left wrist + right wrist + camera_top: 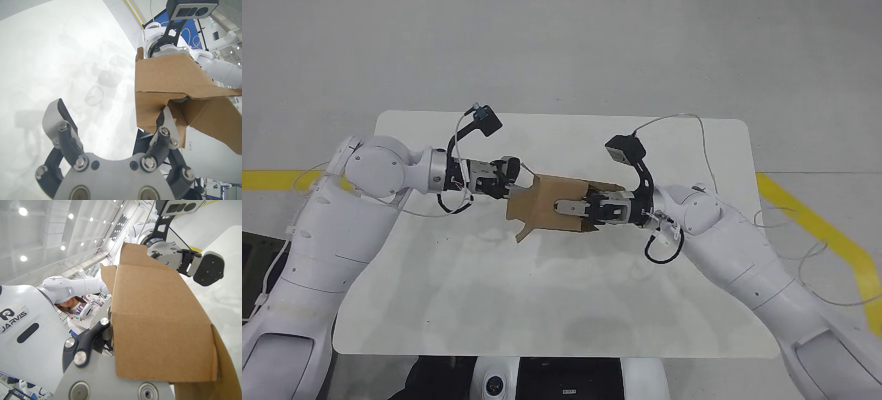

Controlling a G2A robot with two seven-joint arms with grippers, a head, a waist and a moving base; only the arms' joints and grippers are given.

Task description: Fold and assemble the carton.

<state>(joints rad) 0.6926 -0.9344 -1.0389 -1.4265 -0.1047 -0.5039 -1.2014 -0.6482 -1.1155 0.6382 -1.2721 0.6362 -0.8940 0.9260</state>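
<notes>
A brown cardboard carton [547, 205], partly unfolded with loose flaps, is held over the middle of the white table [442, 300]. My right gripper [570, 208] is shut on one carton wall, one finger lying on its upper face. In the right wrist view the carton [160, 323] hides that gripper's fingertips. My left gripper [516, 180] stands open at the carton's opposite end. In the left wrist view one of its fingers [167, 117] touches the edge of a carton [160, 81] flap, while the other finger [62, 113] is over bare table. The left gripper's pad [208, 268] hangs beside the carton.
The table's front edge [542, 352] is near the robot, with bare white surface on all sides of the carton. Yellow floor tape [817, 225] runs past the table's right side. Cables [697, 130] loop off the wrist cameras.
</notes>
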